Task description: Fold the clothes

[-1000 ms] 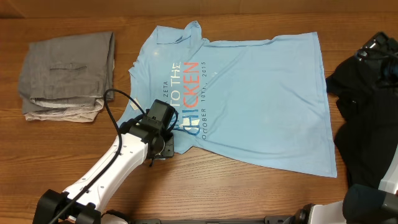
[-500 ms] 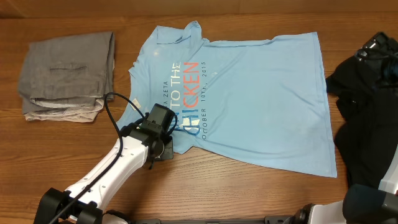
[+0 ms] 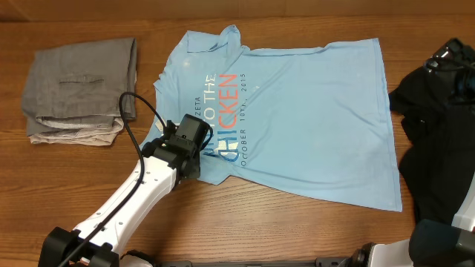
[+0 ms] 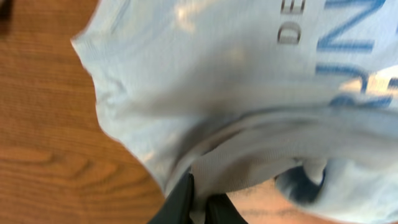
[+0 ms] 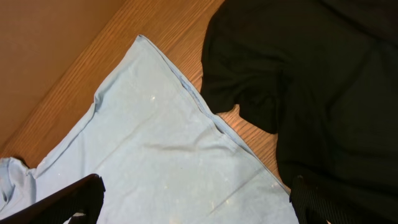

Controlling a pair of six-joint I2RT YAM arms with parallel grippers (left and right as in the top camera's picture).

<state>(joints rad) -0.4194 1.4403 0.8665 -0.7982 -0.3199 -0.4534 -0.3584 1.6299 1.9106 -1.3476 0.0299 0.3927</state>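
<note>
the t-shirt [image 3: 312, 111] lay flat, unfolded — left pincer [image 4: 199, 200] clamped on its near edge. right pincer [image 5: 193, 199] gaped empty; black garment [image 3: 438, 141] lay crumpled.

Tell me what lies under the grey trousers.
A folded beige garment shows along the lower edge of the trousers in the overhead view, both on the table. How far it runs beneath them is covered, as is anything else there.
</note>
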